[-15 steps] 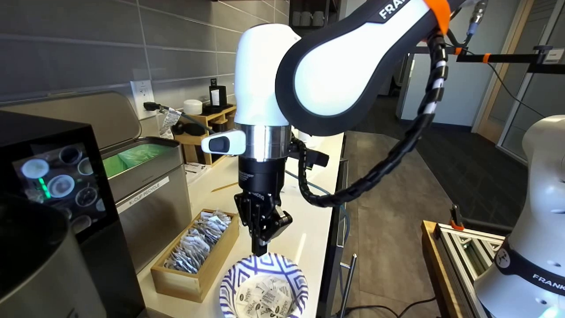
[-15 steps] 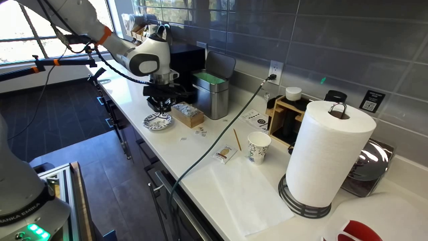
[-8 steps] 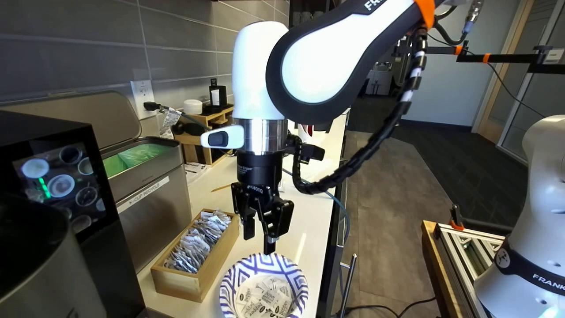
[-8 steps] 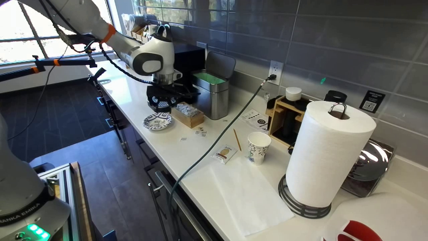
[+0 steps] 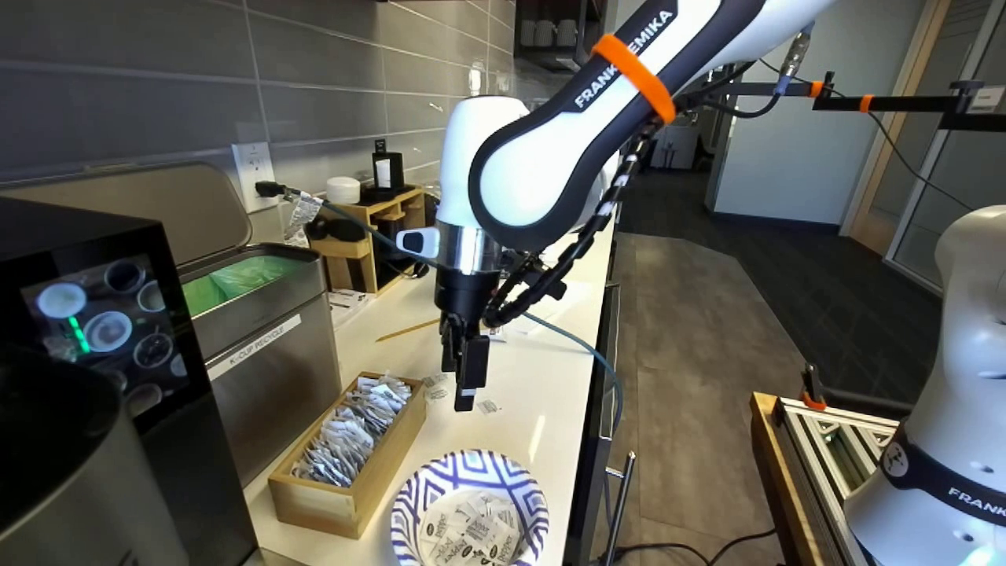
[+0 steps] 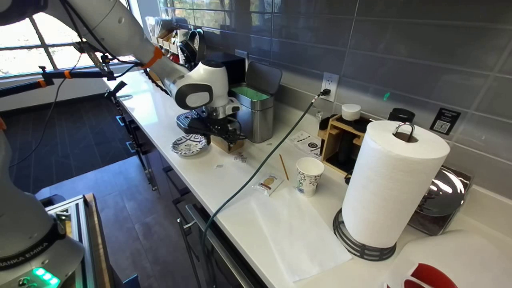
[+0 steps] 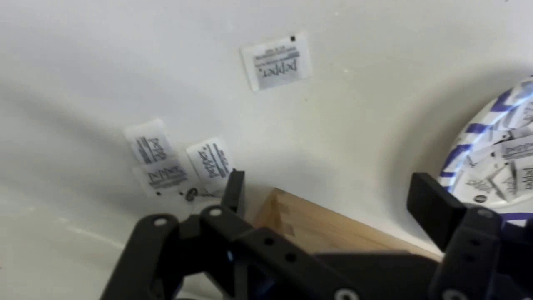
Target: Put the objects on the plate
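In my wrist view the hand (image 7: pixel 327 191) is spread wide apart above the tabletop (image 7: pixel 366 104). The plate (image 7: pixel 468 139) shows at three o'clock, cut off by the frame, with pepper packets (image 7: pixel 520 148) heaped in it. A lone packet (image 7: pixel 277 62) lies at twelve and a group of packets (image 7: pixel 166 175) at nine. The wooden tray (image 7: pixel 329 223) sits at six, partly hidden by the hand. In an exterior view I see that tray, full of sachets (image 5: pixel 346 440), at ten o'clock from the plate, the hand at twelve.

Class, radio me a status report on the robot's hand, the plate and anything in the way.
Hand open, empty. Plate holds pepper packets; loose packets on counter. Wooden tray close by, possible snag.
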You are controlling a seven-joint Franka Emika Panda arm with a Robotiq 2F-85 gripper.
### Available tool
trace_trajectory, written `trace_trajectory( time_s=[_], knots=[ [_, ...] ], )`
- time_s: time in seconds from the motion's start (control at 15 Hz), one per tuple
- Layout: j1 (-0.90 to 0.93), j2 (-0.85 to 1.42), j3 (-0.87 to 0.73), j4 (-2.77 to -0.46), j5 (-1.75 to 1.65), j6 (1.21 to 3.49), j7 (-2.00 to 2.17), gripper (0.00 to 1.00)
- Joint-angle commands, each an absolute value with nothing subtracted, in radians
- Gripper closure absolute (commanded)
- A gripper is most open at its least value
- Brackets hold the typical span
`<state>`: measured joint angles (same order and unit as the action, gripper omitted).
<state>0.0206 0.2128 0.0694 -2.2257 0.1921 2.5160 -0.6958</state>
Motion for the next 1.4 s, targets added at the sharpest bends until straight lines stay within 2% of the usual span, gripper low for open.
trace_trajectory(
  time_s=[0.0, 0.4, 1.33],
  knots=[
    [0.016, 0.246, 0.038, -2.235, 0.112, 2.599, -0.484, 0.0],
    [0.027, 0.321, -0.028, -2.172, -0.079, 2.645, -0.186, 0.0],
    [0.047, 0.466, -0.03, -1.998, -0.116, 2.573, -0.056, 0.0]
  ],
)
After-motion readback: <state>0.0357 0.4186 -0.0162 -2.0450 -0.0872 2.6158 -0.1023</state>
